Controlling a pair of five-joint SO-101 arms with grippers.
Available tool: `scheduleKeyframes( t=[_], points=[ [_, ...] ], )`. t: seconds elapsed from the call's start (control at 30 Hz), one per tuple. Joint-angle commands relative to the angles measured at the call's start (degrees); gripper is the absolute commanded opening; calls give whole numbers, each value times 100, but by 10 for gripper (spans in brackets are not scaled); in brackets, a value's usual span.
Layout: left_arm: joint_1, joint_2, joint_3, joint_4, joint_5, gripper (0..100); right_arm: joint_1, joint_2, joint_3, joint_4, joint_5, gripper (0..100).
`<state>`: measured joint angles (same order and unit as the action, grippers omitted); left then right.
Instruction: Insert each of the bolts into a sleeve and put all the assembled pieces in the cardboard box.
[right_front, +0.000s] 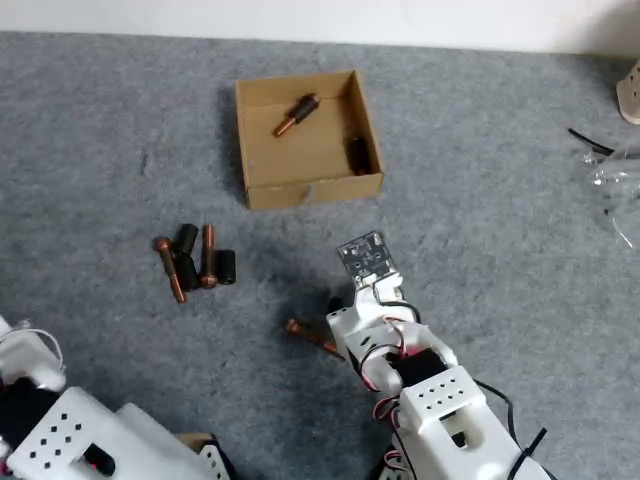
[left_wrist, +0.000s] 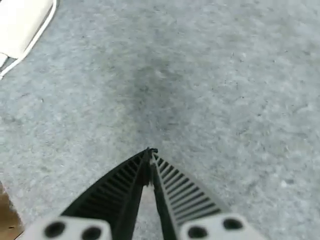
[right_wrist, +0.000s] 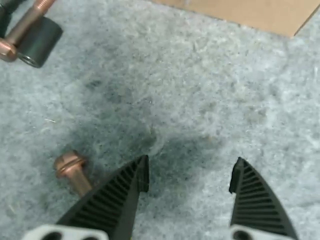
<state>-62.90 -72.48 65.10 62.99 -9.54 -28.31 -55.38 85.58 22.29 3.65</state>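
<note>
The cardboard box (right_front: 262, 170) stands at the back of the grey felt table; inside lie a bolt fitted in a sleeve (right_front: 296, 115) and a dark sleeve (right_front: 358, 153). A pile of copper bolts and black sleeves (right_front: 195, 262) lies left of centre. One loose bolt (right_front: 310, 335) rests beside the right arm (right_front: 385, 345). My right gripper (right_wrist: 191, 172) is open just above the felt, with that bolt (right_wrist: 75, 172) just outside one finger and nothing between the fingers. A sleeve (right_wrist: 40, 42) and a bolt (right_wrist: 22, 30) lie farther off. My left gripper (left_wrist: 150, 154) is shut, empty, over bare felt.
The left arm (right_front: 60, 430) sits at the near left corner. Thin cables (right_front: 610, 170) and a pale object (right_front: 630, 90) lie at the right edge. A white block with a cord (left_wrist: 20, 22) shows in the left wrist view.
</note>
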Motion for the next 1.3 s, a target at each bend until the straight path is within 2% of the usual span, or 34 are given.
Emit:
scheduleKeyframes(
  t=[0.0, 0.17, 0.27, 0.47, 0.7, 0.87, 1.1, 1.27],
  points=[
    [277, -92, -127, -167, 343, 7, 84, -119, -66, -163, 79, 246],
    [303, -92, -365, -79, 712, 8, 66, -119, -84, -136, 79, 246],
    [-136, -92, -330, -88, 747, 8, -13, -110, -110, 145, 53, 246],
    [-391, -92, -330, -88, 958, 8, -1165, -66, -1684, 1710, 35, 246],
    [-418, -92, -330, -88, 985, 8, -1464, -48, -2457, 1719, 35, 246],
    [-418, -92, -207, -88, 967, 8, -2044, 40, -2695, 1516, -105, 246],
    [-418, -92, -207, -88, 967, 8, -2167, 1982, -3371, 1059, -1090, 246],
    [-409, -92, -180, -88, 967, 8, -2325, 3582, -4549, 1068, -1204, 246]
  ],
)
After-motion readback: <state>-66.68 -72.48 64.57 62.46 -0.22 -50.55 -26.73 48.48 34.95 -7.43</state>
